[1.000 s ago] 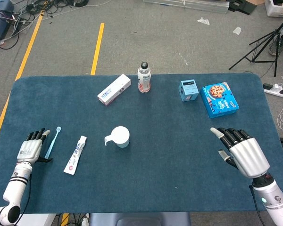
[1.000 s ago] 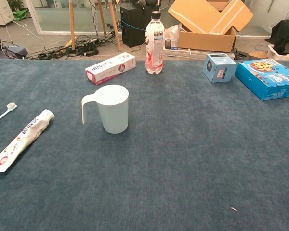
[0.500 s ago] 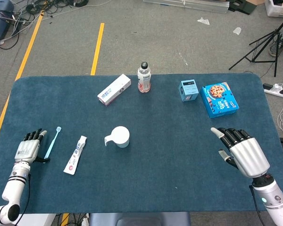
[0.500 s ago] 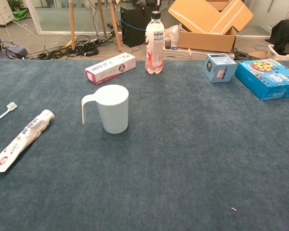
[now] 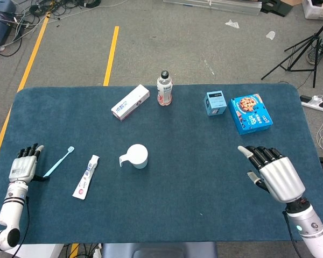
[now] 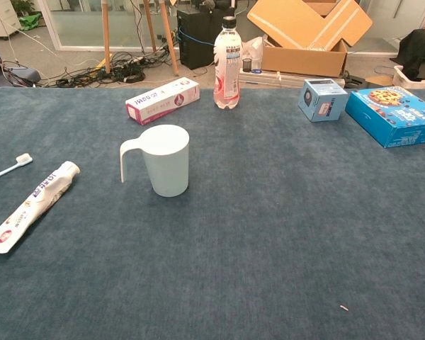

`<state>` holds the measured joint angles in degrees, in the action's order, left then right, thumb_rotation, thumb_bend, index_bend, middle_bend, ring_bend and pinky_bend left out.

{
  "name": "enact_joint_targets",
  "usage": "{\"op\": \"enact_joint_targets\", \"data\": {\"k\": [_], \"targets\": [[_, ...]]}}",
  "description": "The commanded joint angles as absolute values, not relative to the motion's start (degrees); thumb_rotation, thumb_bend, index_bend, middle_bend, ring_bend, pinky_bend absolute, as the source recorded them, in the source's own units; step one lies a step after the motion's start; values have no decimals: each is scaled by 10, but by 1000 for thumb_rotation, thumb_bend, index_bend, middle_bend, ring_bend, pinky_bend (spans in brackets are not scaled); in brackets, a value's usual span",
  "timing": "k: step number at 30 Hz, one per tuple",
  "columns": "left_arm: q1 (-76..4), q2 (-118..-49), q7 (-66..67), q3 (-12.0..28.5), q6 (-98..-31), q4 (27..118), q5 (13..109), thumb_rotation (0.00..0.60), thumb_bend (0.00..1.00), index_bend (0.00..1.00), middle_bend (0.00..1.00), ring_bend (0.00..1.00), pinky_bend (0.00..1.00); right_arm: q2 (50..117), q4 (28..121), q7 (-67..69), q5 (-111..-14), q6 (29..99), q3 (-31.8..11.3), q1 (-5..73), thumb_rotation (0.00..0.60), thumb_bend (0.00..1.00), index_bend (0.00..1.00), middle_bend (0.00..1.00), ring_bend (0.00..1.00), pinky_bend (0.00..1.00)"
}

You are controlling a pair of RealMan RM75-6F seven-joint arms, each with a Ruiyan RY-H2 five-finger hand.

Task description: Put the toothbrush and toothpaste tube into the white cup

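The light blue toothbrush [image 5: 58, 162] lies slanted on the blue table at the left, its head [image 6: 25, 158] toward the cup. My left hand [image 5: 22, 164] is at the table's left edge, fingers stretched forward, thumb touching the handle's end; whether it pinches the handle is unclear. The white toothpaste tube [image 5: 86, 176] lies flat just right of the brush, also seen in the chest view [image 6: 32, 205]. The white cup [image 5: 137, 156] stands upright in the middle, handle to the left [image 6: 166, 159]. My right hand [image 5: 272, 172] hovers far right, fingers spread, holding nothing.
Along the far side stand a white toothpaste box [image 5: 131, 102], a drink bottle [image 5: 164, 88], a small blue box [image 5: 216, 103] and a blue cookie box [image 5: 251, 113]. The table [image 5: 194, 177] ends just left of my left hand.
My left hand slid left toward the table edge. The toothbrush's handle end went with it, so the brush now lies more slanted. My right hand barely moved.
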<state>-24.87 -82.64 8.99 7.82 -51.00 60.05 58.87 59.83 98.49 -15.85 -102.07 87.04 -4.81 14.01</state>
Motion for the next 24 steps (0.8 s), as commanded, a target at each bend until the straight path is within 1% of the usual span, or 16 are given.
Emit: {"op": "enact_joint_targets", "data": {"k": [1, 12, 16, 20, 24], "targets": [[-253, -832, 89, 82, -499, 585, 583, 600, 0, 0, 0, 0, 0, 598, 985, -159, -1021, 870, -48, 140, 600, 203, 228, 322, 342, 467], [-278, -871, 78, 102, -464, 498, 568, 600, 0, 0, 0, 0, 0, 598, 984, -156, -1020, 870, -49, 140, 600, 202, 228, 322, 342, 467], [-282, -882, 59, 113, -467, 479, 572, 600, 0, 0, 0, 0, 0, 598, 984, -155, -1022, 872, -48, 139, 600, 202, 228, 322, 342, 466], [-275, -869, 42, 115, -494, 510, 592, 600, 0, 0, 0, 0, 0, 596, 985, -154, -1024, 877, -49, 137, 600, 203, 228, 322, 342, 467], [-267, -834, 26, 122, -504, 583, 596, 600, 0, 3, 0, 0, 0, 595, 987, -153, -1029, 879, -48, 137, 600, 203, 228, 322, 342, 466]]}}
